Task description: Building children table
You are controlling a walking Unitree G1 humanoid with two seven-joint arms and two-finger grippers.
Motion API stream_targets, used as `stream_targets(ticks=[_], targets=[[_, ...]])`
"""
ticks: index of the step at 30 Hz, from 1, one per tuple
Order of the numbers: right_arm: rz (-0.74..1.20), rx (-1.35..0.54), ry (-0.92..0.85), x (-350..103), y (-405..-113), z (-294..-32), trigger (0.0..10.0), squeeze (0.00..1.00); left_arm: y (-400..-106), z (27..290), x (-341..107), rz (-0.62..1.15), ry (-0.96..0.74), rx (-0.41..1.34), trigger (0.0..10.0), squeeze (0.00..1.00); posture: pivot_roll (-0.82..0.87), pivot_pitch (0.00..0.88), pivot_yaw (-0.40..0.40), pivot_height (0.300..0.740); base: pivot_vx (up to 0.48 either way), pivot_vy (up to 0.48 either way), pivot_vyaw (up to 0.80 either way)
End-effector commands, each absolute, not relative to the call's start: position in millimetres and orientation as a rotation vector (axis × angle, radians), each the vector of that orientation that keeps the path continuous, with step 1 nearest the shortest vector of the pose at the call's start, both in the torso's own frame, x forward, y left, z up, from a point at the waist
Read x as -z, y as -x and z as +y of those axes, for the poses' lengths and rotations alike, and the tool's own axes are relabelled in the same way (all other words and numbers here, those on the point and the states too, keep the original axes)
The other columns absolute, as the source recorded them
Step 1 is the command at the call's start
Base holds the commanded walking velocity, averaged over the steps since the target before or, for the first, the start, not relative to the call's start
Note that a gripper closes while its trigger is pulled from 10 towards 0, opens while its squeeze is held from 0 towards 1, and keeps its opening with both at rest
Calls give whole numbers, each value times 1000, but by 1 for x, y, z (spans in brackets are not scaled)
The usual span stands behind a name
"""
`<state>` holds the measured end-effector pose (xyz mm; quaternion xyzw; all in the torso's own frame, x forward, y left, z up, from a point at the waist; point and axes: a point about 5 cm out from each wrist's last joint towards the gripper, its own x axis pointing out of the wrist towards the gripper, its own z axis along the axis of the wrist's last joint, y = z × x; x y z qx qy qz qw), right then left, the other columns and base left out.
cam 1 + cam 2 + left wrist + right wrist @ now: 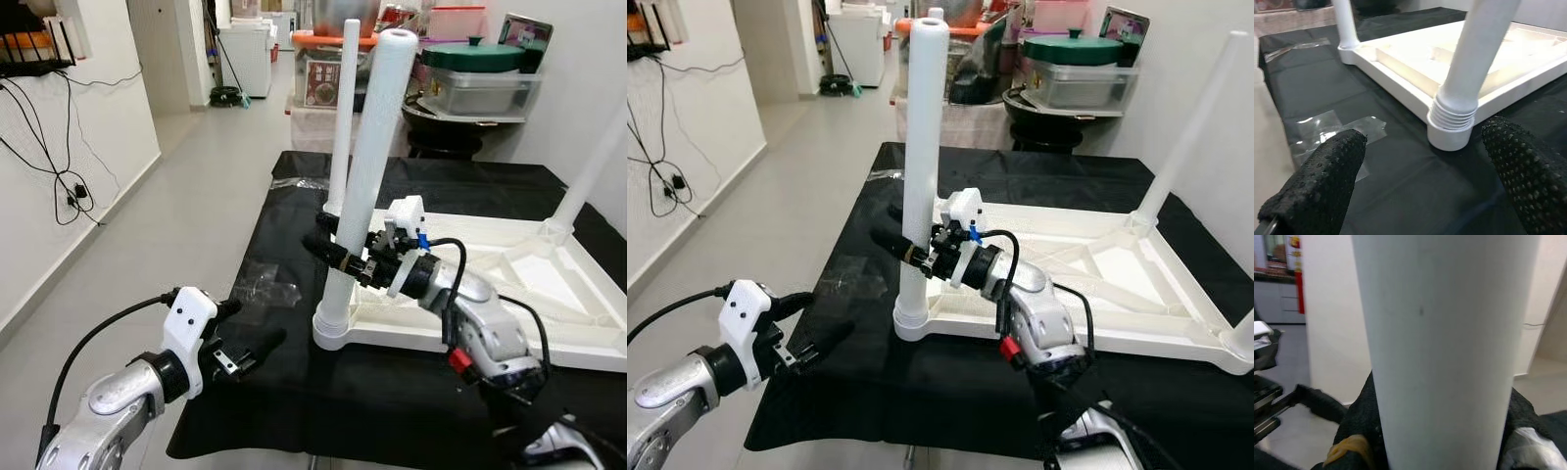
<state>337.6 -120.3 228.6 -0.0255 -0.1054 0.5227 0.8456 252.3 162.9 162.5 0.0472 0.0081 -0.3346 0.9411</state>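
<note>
An upside-down white plastic children's table [509, 294] lies on a black cloth. A tall white leg [367, 176] stands in its near-left corner socket [333, 328], with screw threads showing at its base [1453, 115]. My right gripper [328, 250] is shut around this leg about a third of the way up; the leg [1444, 352] sits between its fingers. My left gripper [250, 333] hovers open, low, to the left of the socket and apart from it. Another leg [343, 108] stands at the far-left corner, and a third [1190, 137] at the far right.
The black-covered work table [294, 392] has its front edge close to my left gripper. Clear tape [265, 289] lies on the cloth at left. Storage boxes and a green-lidded pot [475, 59] stand behind. A white wall with cables [69, 186] runs along the left.
</note>
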Motion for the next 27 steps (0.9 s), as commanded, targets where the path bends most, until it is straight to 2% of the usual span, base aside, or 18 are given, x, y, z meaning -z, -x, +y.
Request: stream_targets(ticks=[1,3,4,8,10,15,22,27], targets=[[-145,-1192,18,-215,-339,-117,0,0,-253,165,-160,31,-78,673,10000,0,97,0,-49,740,0,0,0],[-145,-1192,18,-215,-339,-117,0,0,-253,165,-160,31,-78,673,10000,0,97,0,-49,740,0,0,0],[-149,-1321,-5,-225,-343,-112,0,0,-253,164,-159,36,-69,677,10000,0,109,0,-53,740,0,0,0],[-162,-1459,-21,-241,-346,-95,0,0,-252,162,-159,38,-66,680,10000,0,109,0,-53,740,0,0,0],[-162,-1459,-21,-241,-346,-95,0,0,-252,162,-159,38,-66,680,10000,0,109,0,-53,740,0,0,0],[-150,-1565,20,-250,-353,-73,0,0,-249,164,-158,45,-66,672,10000,0,140,0,-70,740,0,0,0],[-169,-1561,63,-253,-358,-64,0,0,-246,164,-157,47,-62,661,10000,0,147,0,-78,740,0,0,0],[-271,-1469,76,-282,-370,-78,0,0,-246,164,-156,50,-58,661,10000,0,134,0,-74,740,0,0,0]])
